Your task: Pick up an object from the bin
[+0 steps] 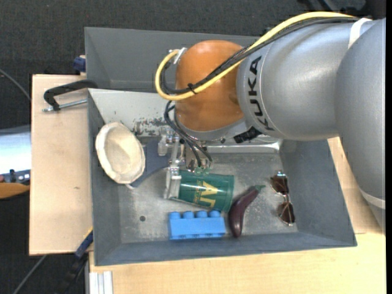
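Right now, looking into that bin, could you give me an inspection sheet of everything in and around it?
Surface: grey metal bin, floor speckled.
Job's things: green can on its side, mid-bin.
Clutter: white bowl left; blue toy brick and purple eggplant at the near wall; sunglasses right.
Grippers: gripper at the can's left end.
Cables: yellow cable looping past the orange cover.
Surroundings: dark carpet beyond the bin.

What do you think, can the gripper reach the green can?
Probably yes. The gripper is right beside the green can, at its end nearest the white bowl, and nothing covers the can.
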`<state>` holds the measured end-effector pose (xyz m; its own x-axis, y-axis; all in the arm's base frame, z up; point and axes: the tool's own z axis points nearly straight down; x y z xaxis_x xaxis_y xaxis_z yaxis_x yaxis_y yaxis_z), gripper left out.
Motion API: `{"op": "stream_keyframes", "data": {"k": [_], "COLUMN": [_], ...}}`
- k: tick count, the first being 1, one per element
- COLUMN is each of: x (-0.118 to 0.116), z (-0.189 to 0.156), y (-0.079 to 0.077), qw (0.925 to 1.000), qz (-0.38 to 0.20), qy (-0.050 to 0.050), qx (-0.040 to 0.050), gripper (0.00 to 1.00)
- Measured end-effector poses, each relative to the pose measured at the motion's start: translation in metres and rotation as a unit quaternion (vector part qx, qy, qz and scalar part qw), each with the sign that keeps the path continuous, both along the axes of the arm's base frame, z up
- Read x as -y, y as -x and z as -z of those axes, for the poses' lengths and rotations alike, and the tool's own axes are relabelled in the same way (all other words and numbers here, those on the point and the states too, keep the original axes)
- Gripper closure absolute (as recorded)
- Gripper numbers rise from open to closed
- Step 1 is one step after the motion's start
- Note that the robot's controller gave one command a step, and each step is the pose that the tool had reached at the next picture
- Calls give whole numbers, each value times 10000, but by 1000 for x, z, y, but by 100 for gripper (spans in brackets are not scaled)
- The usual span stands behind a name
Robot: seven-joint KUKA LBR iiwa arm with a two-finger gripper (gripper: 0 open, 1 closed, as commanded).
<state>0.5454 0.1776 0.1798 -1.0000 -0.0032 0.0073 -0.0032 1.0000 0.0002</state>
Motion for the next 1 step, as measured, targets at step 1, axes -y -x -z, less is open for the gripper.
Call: {"op": "stream_keyframes", "data": {"k": [1], "x": [1], "z": [-5], "y": [-2], "qw": [10000], "qz": [12], "qy": [-10], "qx": [43], "gripper": [0]}}
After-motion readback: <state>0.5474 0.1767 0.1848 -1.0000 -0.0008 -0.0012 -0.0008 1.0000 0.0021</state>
